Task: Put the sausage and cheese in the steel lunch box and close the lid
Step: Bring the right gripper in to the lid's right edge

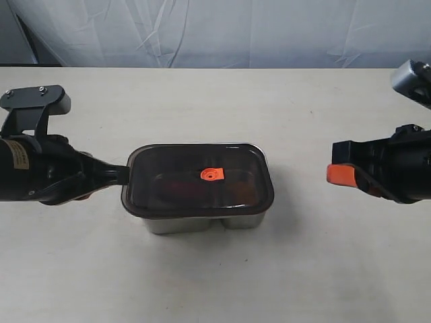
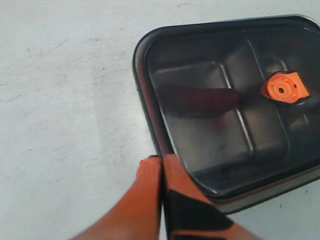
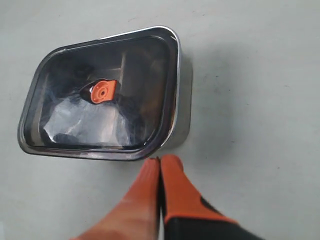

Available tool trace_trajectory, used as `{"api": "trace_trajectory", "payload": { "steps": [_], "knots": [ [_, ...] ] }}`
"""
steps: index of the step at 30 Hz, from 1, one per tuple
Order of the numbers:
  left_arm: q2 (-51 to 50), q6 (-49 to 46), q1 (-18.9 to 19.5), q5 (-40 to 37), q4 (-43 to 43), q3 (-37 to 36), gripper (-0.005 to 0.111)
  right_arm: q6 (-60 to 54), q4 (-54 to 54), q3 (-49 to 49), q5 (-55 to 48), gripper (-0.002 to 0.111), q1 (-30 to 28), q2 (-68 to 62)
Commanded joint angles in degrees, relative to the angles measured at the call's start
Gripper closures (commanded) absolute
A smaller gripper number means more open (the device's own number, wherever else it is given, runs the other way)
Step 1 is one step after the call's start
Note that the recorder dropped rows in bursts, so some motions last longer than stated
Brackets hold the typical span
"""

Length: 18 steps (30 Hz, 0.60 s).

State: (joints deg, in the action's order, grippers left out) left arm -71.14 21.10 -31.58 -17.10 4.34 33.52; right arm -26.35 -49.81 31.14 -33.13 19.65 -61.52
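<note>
Closing the lid is the step in hand. The lid (image 1: 168, 176) lies on the steel lunch box (image 1: 195, 224), seemingly shifted a little toward the left gripper (image 2: 161, 159). That gripper's clenched, empty tips sit at the lid's rim, touching or nearly so. The right gripper (image 3: 159, 159), likewise clenched on nothing, stands apart from the box end facing it. Just ahead of the left tips, under the smoky lid, lies the sausage (image 2: 200, 100) (the cheese I cannot surely make out). Next, I judge, the lid needs squaring and then an even press down.
</note>
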Motion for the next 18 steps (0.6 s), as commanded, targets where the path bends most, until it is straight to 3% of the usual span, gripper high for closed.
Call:
{"api": "trace_trajectory", "payload": {
  "steps": [1,4,9,15,18],
  "knots": [
    [-0.1,-11.3,0.1,1.5,10.8,0.3,0.106,-8.1,-9.3,-0.4,0.5,0.108,-0.2,-2.9],
    [-0.2,-18.2,0.1,2.0,16.6,0.3,0.106,-15.9,-18.4,-0.4,-0.6,0.108,-0.2,-5.8],
    [-4.3,-18.7,0.1,2.5,16.8,0.3,0.106,-22.7,-25.2,-0.4,-2.3,0.108,0.5,-10.4],
    [-8.5,-18.7,0.1,3.9,16.4,0.3,0.106,-23.6,-28.0,-0.4,6.8,0.108,11.0,-15.4],
    [-9.6,-18.7,0.1,4.0,16.1,0.3,0.106,-23.6,-28.9,-0.4,9.7,0.108,13.3,-16.2]
  ]
}}
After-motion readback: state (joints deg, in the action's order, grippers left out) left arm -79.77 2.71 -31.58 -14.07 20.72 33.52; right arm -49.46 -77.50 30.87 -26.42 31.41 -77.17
